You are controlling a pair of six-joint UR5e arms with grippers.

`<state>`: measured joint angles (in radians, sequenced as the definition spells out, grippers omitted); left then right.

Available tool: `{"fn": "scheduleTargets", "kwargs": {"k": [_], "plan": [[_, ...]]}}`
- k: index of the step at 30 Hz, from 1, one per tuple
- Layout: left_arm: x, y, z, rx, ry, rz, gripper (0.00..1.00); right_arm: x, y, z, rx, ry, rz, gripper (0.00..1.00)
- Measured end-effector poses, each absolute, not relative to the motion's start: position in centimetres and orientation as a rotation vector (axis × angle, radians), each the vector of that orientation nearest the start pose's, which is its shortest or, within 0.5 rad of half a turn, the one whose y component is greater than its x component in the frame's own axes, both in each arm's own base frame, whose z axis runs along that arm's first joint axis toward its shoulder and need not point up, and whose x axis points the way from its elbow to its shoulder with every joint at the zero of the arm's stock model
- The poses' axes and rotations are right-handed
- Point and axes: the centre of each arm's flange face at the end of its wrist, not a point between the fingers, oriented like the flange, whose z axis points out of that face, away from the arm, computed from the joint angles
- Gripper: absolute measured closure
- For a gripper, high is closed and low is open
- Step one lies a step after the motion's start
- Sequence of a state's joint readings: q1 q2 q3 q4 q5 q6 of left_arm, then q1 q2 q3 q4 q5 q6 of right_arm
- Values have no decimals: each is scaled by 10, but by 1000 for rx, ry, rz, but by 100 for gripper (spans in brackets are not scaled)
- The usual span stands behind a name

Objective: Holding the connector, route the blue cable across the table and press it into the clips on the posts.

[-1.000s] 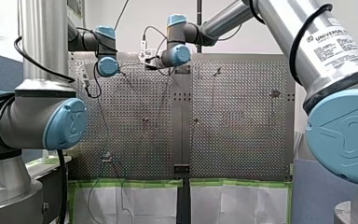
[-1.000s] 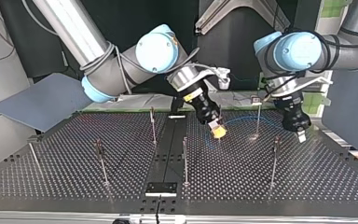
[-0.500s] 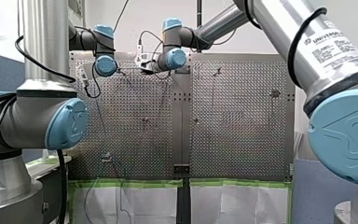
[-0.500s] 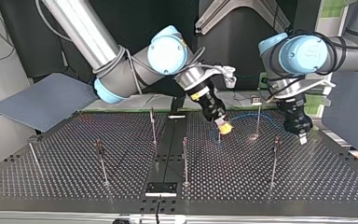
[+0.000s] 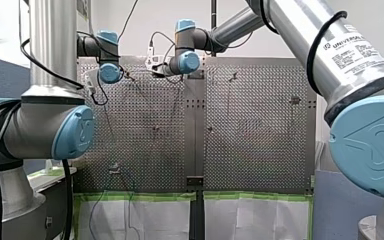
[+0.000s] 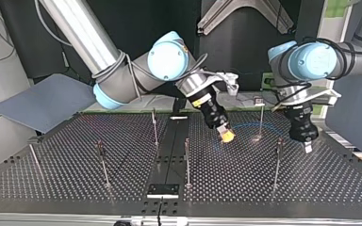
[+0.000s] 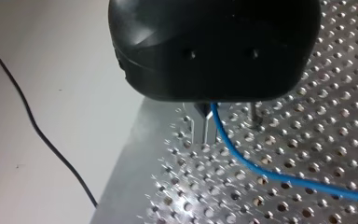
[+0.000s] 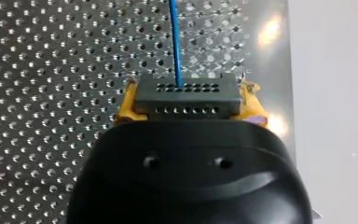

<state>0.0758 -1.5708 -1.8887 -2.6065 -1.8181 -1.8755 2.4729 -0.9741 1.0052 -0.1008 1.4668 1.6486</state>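
Note:
In the right wrist view my right gripper, with yellow pads, is shut on a grey connector. The blue cable runs straight ahead from it over the perforated table. The top view shows that gripper near the middle, low over the plate. From there the blue cable arcs toward my left gripper at that view's right. In the left wrist view my black left gripper has its metal fingers shut, and the blue cable leaves from between them.
Thin posts with clips stand on the table: one between the two grippers, one just in front of my left gripper, and others toward the top view's left. A black cable lies beyond the table edge.
My right gripper has swung toward the top view's right with the connector. My left gripper has drifted right and lower in that view. The cable arc between them has shifted along.

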Motion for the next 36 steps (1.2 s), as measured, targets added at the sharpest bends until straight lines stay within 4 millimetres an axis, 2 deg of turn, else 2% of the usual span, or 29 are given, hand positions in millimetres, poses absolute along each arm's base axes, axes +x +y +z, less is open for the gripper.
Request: {"fn": "scheduleTargets", "kwargs": {"k": [10, 21, 28, 36], "plan": [[513, -56, 390, -444, 1229, -82, 100, 662, -357, 411, -2301, 782, -2534, 100], [542, -46, 371, -411, 1246, -134, 100, 654, -372, 410, -2304, 814, -2545, 100], [569, -46, 370, -389, 1213, -205, 100, 647, -386, 410, -2306, 844, -2556, 100], [583, -27, 360, -420, 1208, -180, 100, 642, -396, 409, -2306, 862, -2567, 100]]}}
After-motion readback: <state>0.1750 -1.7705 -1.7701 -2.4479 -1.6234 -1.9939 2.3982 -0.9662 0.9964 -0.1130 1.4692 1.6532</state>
